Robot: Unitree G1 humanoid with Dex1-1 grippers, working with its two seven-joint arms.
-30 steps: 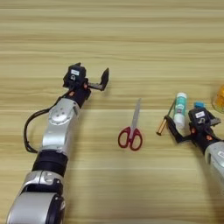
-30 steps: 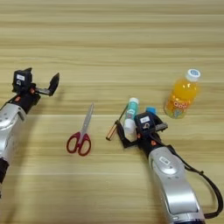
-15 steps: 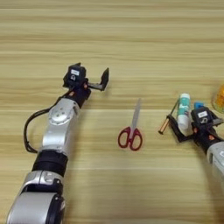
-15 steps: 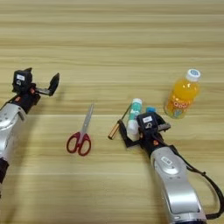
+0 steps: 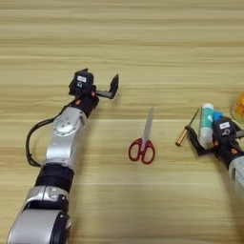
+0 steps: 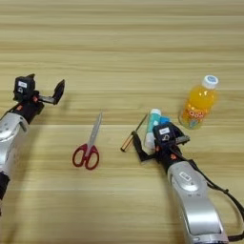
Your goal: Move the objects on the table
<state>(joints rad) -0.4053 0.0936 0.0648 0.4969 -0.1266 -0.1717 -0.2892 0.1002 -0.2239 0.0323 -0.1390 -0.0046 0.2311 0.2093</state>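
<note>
The right gripper (image 6: 148, 145) sits low on the counter (image 6: 124, 43) toward its right side, its fingers spread around the lower end of the white tube (image 6: 152, 126) — one black finger shows left of the tube, and the other side is hidden behind the gripper body, so whether the tube is actually pinched I cannot tell. The tube lies flat, cap end pointing toward the far edge, with the flat blue block (image 6: 164, 120) just beside it on the right and the amber-handled screwdriver (image 6: 133, 135) just beside it on the left, angled. The orange-juice bottle (image 6: 198, 104) stands upright a little further right. The red-handled scissors (image 6: 88, 145) lie near the counter's middle, well apart from the cluster.

The left gripper (image 5: 102, 88) hovers toward the left side with its fingers wide and nothing between them, well clear of everything.

The risk is crowding. If the right fingers close or drag here, the left finger could snag the screwdriver and roll it off, or nudge the block toward the bottle — which, being tall and narrow, would likely tip if bumped. A round tube grasped near its end may also pivot or slip out.
</note>
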